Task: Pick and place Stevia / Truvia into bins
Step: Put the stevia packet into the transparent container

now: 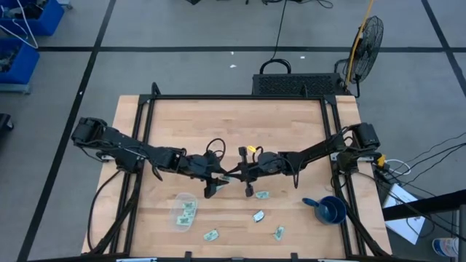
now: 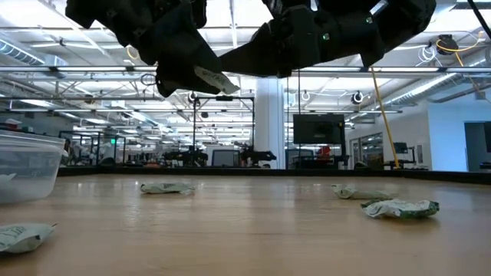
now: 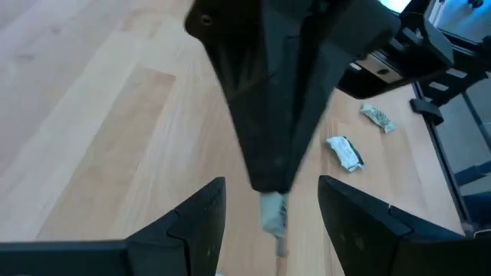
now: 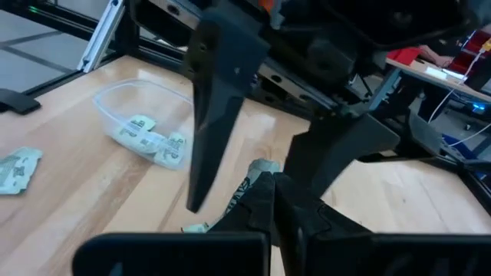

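Observation:
My right gripper (image 4: 270,201) hovers over the table's middle, shut on one pale green and white Stevia sachet (image 4: 258,172), which also shows in the left wrist view (image 3: 272,216) and, high above the wood, in the low view (image 2: 215,79). My left gripper (image 3: 270,222) faces it, open, its fingers (image 4: 219,115) standing on either side of the right gripper's tips and the sachet without touching. The clear tub (image 1: 184,211) sits on the table nearer the near edge with a few sachets (image 4: 149,138) inside. Other sachets (image 1: 263,195) (image 1: 258,215) (image 1: 279,233) (image 1: 211,234) lie flat on the wood. My right gripper pinches the sachet by one end (image 3: 270,201) between its two shut fingertips, coming slanting down from the table's right. The rest of the sachet sticks out past the tips. It is lifted clear of the table.
A blue scoop-like cup (image 1: 331,209) stands near the table's right near corner. A black frame rail (image 1: 240,97) runs around the table. Bare wood lies between the tub and the loose sachets (image 2: 400,208).

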Controlling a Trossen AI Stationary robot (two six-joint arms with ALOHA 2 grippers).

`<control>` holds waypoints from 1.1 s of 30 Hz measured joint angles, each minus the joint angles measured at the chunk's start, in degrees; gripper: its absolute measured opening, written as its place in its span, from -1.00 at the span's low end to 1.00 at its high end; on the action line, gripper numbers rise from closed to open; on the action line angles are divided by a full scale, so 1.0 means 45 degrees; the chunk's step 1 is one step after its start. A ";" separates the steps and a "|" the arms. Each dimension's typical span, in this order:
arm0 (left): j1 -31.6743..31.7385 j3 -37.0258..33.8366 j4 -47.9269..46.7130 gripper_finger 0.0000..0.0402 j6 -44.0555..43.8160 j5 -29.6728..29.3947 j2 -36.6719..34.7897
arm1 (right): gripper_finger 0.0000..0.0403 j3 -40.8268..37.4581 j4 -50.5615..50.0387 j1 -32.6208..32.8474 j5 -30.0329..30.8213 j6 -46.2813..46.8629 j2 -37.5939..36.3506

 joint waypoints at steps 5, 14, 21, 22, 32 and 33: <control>0.0002 0.0000 0.0015 0.05 -0.0089 -0.0237 0.0000 | -1.00 0.0000 0.0244 0.0010 -0.0011 0.0011 0.0000; 0.0354 0.0000 -0.0009 -0.41 -0.0311 -0.0185 0.0005 | -1.00 0.0000 0.0377 0.0008 0.0003 0.0025 0.0000; 0.0505 0.0000 -0.0014 -0.73 0.0017 0.0500 0.0005 | -1.00 0.0000 0.0337 0.0000 0.0005 0.0025 0.0001; 0.0501 0.0000 -0.0014 -0.77 0.0017 0.0510 0.0005 | -1.00 0.0000 0.0326 0.0000 -0.0006 0.0025 -0.0001; 0.0505 0.0000 -0.0057 -0.94 0.0047 0.0457 0.0015 | -0.76 0.0005 0.0305 0.0000 -0.0006 0.0078 -0.0001; 0.0505 0.0000 -0.0067 -0.93 0.0051 0.0457 0.0015 | -0.72 0.0005 0.0305 0.0000 -0.0006 0.0079 -0.0001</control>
